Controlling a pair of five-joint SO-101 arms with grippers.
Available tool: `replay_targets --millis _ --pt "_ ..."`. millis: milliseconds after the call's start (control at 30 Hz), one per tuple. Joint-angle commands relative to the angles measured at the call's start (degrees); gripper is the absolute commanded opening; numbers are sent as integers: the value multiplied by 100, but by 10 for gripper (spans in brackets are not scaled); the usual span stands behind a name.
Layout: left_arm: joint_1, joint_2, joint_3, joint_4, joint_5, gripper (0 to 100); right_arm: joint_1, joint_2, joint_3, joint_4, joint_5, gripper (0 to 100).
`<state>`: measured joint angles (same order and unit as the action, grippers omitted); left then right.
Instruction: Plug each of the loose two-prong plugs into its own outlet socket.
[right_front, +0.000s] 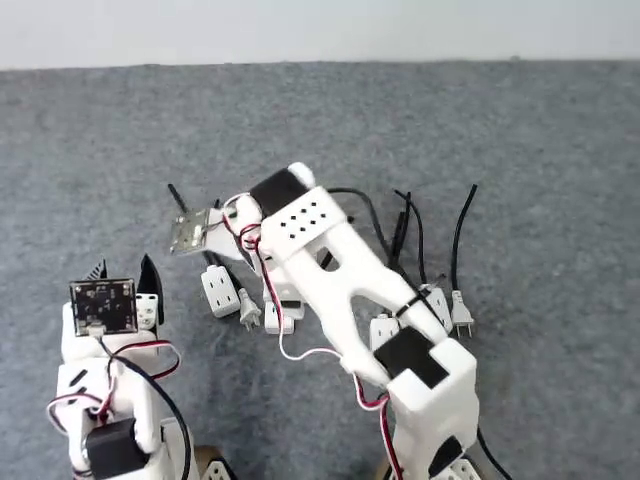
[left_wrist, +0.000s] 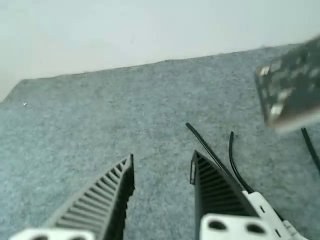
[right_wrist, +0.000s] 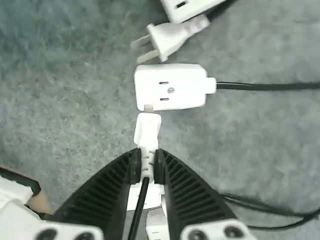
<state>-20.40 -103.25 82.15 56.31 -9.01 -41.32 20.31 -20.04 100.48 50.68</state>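
Observation:
My right gripper (right_wrist: 146, 162) is shut on a white two-prong plug (right_wrist: 147, 131) with a black cord. The plug's prongs are above the near edge of a white outlet socket (right_wrist: 170, 92), whose two slots face the camera. Just past it lie a loose white plug (right_wrist: 172, 34) and a second socket (right_wrist: 192, 6). In the high view the right gripper (right_front: 213, 262) sits under its wrist beside that socket (right_front: 220, 290), the loose plug (right_front: 248, 311) and the other socket (right_front: 278, 318). My left gripper (right_front: 122, 272) (left_wrist: 162, 165) stands open over bare carpet at the left.
More white sockets (right_front: 385, 330) (right_front: 440, 305) and another plug (right_front: 462, 315) lie by the right arm's base, with black cords (right_front: 410, 235) fanning toward the back. A socket (left_wrist: 262, 205) and cords (left_wrist: 207, 147) lie beside the left gripper. Grey carpet covers the table.

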Motion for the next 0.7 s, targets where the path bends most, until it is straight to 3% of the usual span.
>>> replay_targets --millis 0,667 --pt "-18 -114 -13 -185 -44 181 -145 -31 -360 224 211 9" --pt "-18 -114 136 -387 -44 181 -330 -92 -826 198 448 8"
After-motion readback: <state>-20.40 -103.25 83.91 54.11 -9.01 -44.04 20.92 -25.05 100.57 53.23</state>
